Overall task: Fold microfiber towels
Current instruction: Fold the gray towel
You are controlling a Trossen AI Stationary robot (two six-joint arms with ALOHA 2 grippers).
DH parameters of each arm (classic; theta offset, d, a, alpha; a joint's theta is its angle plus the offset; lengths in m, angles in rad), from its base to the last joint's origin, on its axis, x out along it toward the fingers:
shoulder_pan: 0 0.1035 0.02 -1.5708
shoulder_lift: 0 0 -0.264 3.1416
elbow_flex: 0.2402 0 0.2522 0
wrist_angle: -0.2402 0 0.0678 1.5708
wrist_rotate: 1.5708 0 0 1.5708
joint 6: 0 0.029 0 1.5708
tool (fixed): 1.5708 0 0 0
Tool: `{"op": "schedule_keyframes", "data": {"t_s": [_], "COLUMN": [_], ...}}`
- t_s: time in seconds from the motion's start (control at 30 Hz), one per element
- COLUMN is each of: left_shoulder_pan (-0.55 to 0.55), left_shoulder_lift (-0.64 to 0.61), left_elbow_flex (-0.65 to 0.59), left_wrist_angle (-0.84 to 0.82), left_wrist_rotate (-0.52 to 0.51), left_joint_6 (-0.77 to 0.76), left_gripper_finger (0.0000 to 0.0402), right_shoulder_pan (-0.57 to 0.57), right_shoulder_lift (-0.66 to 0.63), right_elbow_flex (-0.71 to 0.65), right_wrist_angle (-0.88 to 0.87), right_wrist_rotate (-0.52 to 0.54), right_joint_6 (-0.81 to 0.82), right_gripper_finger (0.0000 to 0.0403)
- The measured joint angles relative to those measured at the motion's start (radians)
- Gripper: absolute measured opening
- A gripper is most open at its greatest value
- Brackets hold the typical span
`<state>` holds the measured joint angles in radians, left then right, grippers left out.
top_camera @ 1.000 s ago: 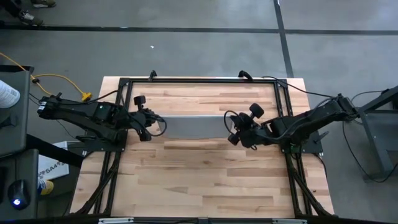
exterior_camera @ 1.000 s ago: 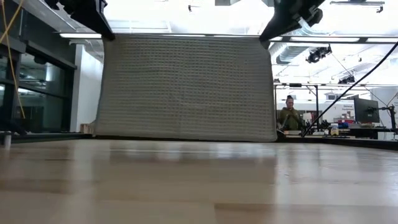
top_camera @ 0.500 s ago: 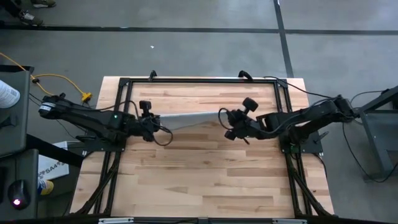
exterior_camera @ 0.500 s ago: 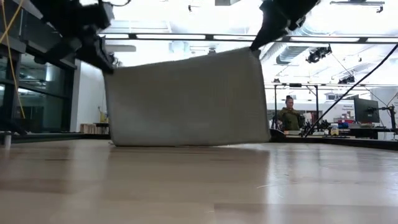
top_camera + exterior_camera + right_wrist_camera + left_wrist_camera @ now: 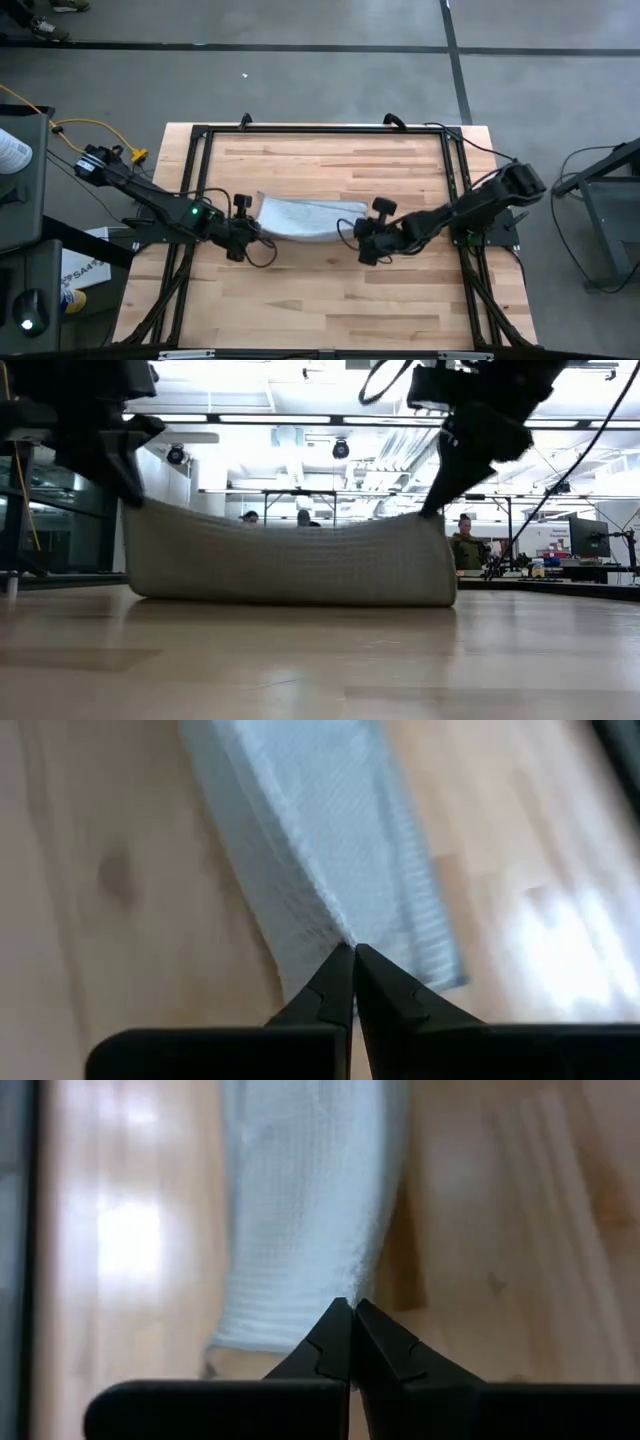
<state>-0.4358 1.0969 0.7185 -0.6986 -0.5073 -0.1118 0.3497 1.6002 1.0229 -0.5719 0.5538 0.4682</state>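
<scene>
Mid-table, nearer the far edge, the towel (image 5: 300, 217) sags between the left gripper (image 5: 243, 229) and right gripper (image 5: 368, 238), each pinching a corner. Uneven lowering risks a crooked fold.

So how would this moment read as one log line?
towel: sagging onto table | left hand: shut on towel | right hand: shut on towel

Little readable text, labels, brands, numbers or signs in any view. White printed sheet (image 5: 80, 273) on floor off left edge of desk (image 5: 330, 290) carries dark print, partly readable, roughly "SA4".
</scene>
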Motion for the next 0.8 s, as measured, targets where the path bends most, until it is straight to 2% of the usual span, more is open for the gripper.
{"op": "schedule_keyframes", "data": {"t_s": [0.2, 0.43, 0.8], "left_shoulder_pan": [-0.005, -0.005, -0.012], "left_shoulder_lift": [0.088, 0.210, 0.250], "left_elbow_flex": [0.000, 0.000, 0.000], "left_wrist_angle": [0.040, 0.117, 0.158], "left_wrist_rotate": [0.129, 0.241, 0.293], "left_joint_6": [-0.080, -0.086, -0.130], "left_gripper_finger": [0.0000, 0.0000, 0.0000], "right_shoulder_pan": [0.030, 0.081, 0.144], "right_shoulder_lift": [0.103, 0.124, 0.124], "right_elbow_flex": [0.000, 0.001, 0.001], "right_wrist_angle": [0.042, 0.069, 0.088], "right_wrist_rotate": [-0.081, -0.108, -0.121], "right_joint_6": [0.022, 0.072, 0.138], "right_gripper_finger": [0.0003, 0.0003, 0.0003]}}
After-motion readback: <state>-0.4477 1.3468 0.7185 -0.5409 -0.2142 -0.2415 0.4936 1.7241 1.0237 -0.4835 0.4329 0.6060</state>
